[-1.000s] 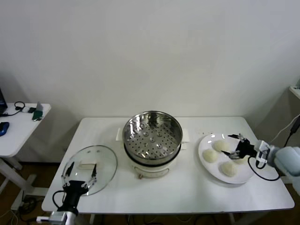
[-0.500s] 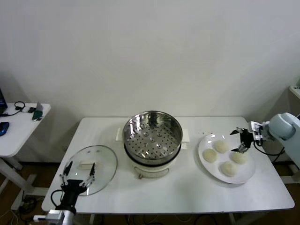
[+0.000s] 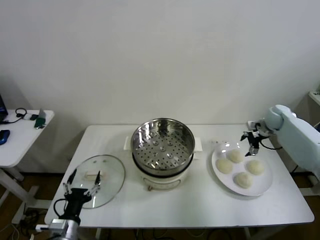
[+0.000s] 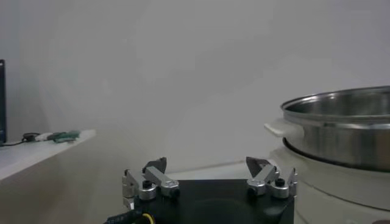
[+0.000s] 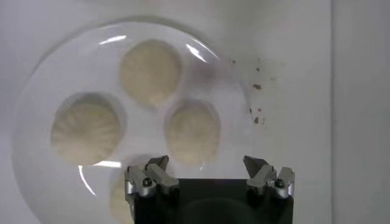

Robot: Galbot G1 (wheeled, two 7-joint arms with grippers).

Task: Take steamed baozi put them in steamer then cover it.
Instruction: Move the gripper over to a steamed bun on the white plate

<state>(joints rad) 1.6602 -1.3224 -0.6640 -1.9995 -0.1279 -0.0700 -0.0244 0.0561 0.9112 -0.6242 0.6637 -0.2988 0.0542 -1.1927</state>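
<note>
Several cream-white baozi (image 3: 236,155) lie on a white plate (image 3: 218,154) at the table's right. My right gripper (image 3: 251,139) is open and empty, hovering over the plate's far edge. In the right wrist view it (image 5: 207,163) hangs just above one baozi (image 5: 193,131), with others (image 5: 150,72) around it; one is partly hidden behind the gripper. The steel steamer (image 3: 162,147) stands uncovered at the table's centre, its perforated tray bare. The glass cover (image 3: 100,177) lies flat at the front left. My left gripper (image 3: 81,182) is open over the cover's near edge.
A small white side table (image 3: 20,135) with cables and gadgets stands off to the left. The left wrist view shows the steamer's rim (image 4: 341,115) to one side of my left gripper (image 4: 207,164). Dark crumbs (image 5: 256,109) dot the table beside the plate (image 5: 49,79).
My right gripper has lowered and swung from the plate's right side round to its far edge, now pointing down at the baozi. The left gripper has barely shifted.
</note>
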